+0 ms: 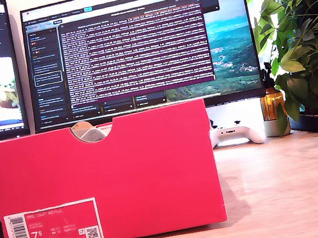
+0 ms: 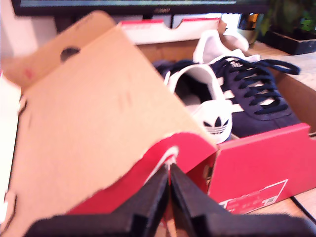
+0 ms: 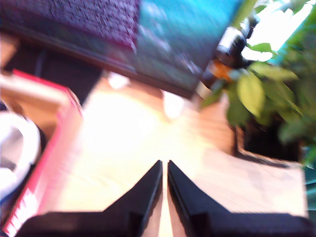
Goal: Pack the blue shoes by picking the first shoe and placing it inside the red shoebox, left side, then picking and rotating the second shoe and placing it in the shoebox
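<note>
Both grippers, my first gripper (image 2: 169, 170) and my second gripper (image 3: 164, 168), are closed and empty. Shoes (image 2: 237, 94) lie in the box (image 1: 105, 178); packing looks done, and retreat is what remains.

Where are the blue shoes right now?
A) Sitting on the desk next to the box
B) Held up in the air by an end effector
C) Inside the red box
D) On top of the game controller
C: in the first wrist view both blue shoes lie side by side inside the open red box, and neither end effector holds one.
</note>
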Tool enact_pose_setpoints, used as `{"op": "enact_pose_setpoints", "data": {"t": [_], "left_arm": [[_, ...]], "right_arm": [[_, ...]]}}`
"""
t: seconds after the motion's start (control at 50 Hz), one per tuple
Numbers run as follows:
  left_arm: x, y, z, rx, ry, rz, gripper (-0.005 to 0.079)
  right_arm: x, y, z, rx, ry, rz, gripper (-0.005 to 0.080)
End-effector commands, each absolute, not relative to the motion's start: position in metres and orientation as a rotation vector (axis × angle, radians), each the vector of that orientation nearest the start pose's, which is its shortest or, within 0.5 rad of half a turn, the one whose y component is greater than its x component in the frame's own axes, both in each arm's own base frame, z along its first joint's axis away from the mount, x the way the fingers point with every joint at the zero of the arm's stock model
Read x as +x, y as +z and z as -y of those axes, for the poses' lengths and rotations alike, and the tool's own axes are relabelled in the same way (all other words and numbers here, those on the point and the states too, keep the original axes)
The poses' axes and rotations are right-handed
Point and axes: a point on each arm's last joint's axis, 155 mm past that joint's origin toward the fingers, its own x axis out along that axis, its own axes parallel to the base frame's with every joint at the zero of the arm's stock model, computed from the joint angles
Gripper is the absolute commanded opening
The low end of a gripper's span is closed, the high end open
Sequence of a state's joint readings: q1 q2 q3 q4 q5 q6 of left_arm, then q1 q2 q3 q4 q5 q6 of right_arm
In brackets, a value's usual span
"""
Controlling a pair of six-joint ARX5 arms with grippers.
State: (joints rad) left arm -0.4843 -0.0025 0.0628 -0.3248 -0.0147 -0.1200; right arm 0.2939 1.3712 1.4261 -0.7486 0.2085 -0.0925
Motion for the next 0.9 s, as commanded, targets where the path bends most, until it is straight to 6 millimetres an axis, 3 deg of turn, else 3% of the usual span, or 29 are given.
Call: {"op": "enact_pose_setpoints", "data": {"t": [0.0,0.12,0.3,0.58,0.88], "left_arm": [[0.214,0.112,0.11,-0.041,-0.454,-0.273,-0.002],[0.217,0.12,0.109,-0.041,-0.449,-0.238,-0.002],[0.224,0.151,0.106,-0.07,-0.432,-0.114,-0.002],[0.233,0.157,0.086,-0.055,-0.347,-0.085,-0.002],[0.243,0.161,0.054,-0.055,-0.229,-0.06,-0.002]], "right_arm": [[0.384,0.267,-0.073,-0.267,0.109,-0.667,-0.0008],[0.369,0.252,-0.067,-0.266,0.105,-0.665,-0.0008],[0.354,0.231,-0.066,-0.26,0.125,-0.678,-0.0008],[0.344,0.214,-0.069,-0.25,0.152,-0.69,-0.0008],[0.336,0.216,-0.071,-0.203,0.16,-0.621,-0.0008]]}}
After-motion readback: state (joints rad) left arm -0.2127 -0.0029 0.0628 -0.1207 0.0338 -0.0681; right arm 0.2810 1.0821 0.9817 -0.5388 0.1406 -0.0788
